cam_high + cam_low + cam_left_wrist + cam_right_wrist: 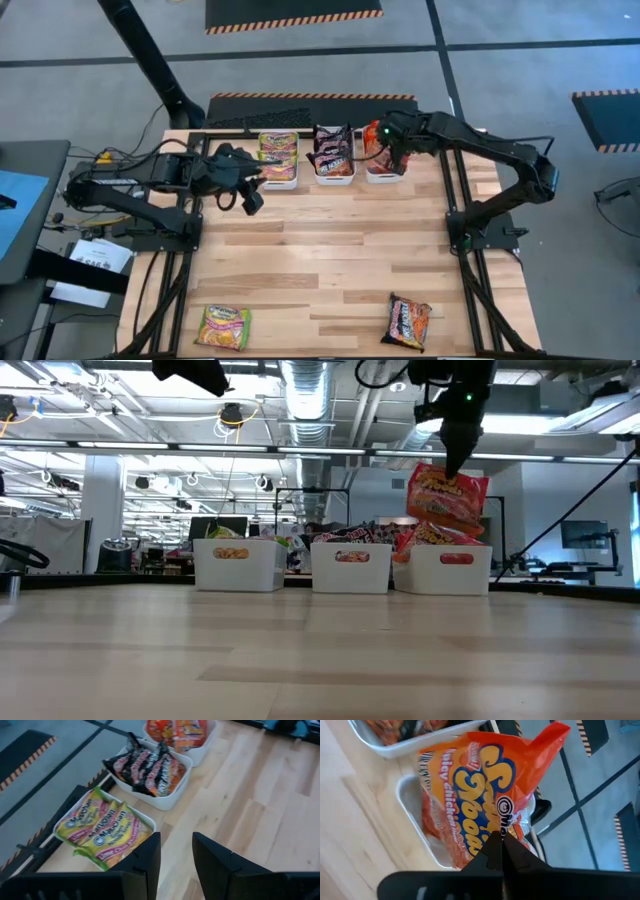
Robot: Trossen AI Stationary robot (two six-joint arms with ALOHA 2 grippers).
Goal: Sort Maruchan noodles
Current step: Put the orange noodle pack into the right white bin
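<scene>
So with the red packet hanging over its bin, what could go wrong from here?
The right pincer pinches the red packet only by its top edge, so it might slip early. The right bin already holds red packets piled to its rim, so this one may slide off onto the table. Two packets, green and dark, lie far at the near edge, a long reach.

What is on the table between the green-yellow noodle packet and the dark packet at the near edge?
Nothing: the high view shows only bare wood between the green-yellow crinkly plastic packet and the dark brown-black packet.
</scene>
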